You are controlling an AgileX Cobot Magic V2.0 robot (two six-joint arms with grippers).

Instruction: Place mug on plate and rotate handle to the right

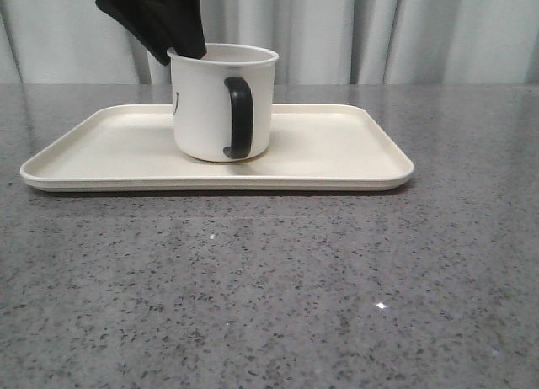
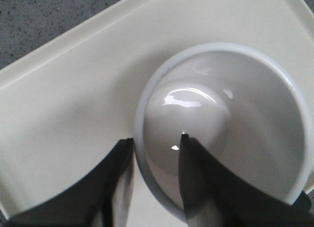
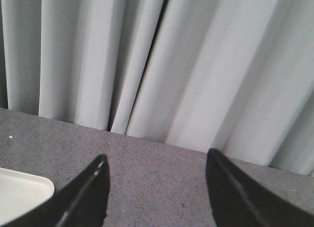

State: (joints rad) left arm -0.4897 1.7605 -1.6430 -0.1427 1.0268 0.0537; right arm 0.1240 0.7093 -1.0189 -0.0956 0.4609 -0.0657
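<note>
1. Front view: the mug (image 1: 223,101) stands upright on the plate (image 1: 337,149), a little left of its middle, on the grey table (image 1: 269,288). Its handle (image 1: 238,117) faces the camera. The left pincer (image 1: 181,45) is around the rim from above.
2. Left wrist view: its jaws straddle the mug wall, one finger (image 2: 196,178) inside, one outside, partly open. Placing looks done; next, twist the handle rightward.
3. Right wrist view: the right pincer (image 3: 156,187) hangs wide, holding nothing, before the curtain (image 3: 162,60).
</note>
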